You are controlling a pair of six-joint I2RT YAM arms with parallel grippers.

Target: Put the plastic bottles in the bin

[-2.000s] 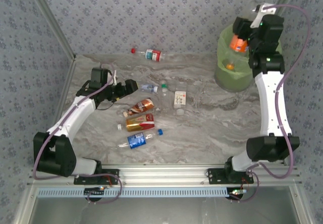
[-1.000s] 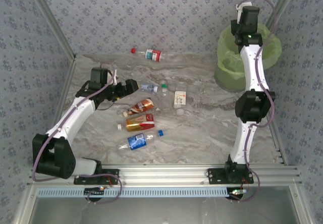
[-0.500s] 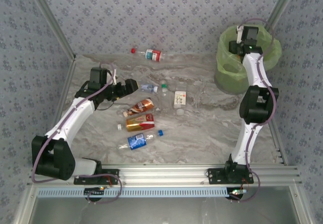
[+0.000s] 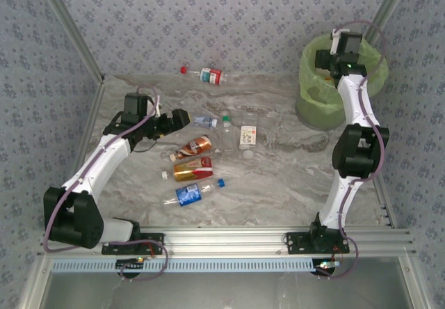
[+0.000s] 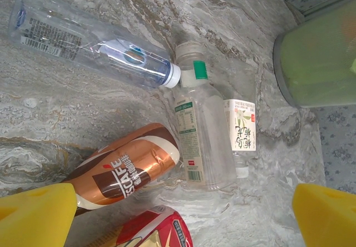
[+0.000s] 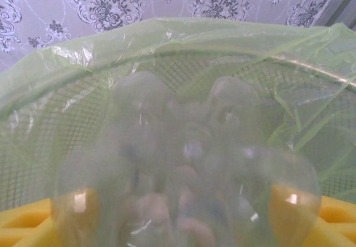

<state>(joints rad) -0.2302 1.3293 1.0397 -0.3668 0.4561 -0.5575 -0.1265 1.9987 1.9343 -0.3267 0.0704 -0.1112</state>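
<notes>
My right gripper [image 4: 327, 64] hangs over the bin [image 4: 309, 107], which is lined with a lime-green bag [image 6: 233, 41]. A clear plastic bottle [image 6: 183, 163] sits base-first between its yellow fingers [image 6: 22, 225], blurred and close; a grip is unclear. My left gripper [image 4: 179, 119] stands open above several bottles lying on the table. These are a clear white-capped one [image 5: 89, 41], a clear green-capped one [image 5: 197, 130], a white-labelled one [image 5: 240, 126], a copper one [image 5: 128, 169] and a red-and-gold one [image 5: 161, 230]. A blue-labelled bottle [image 4: 188, 193] lies nearer; a red-capped one [image 4: 208, 75] lies by the back wall.
The marble-patterned table [image 4: 278, 177] is enclosed by patterned walls with metal posts. The bin stands in the back right corner. A small white cap [image 4: 165, 175] is on the red-and-gold bottle's neck.
The right arm carried the bottle back over the bin's rim and came down a long way toward its mouth. The left arm and the bottles on the table stayed put.
</notes>
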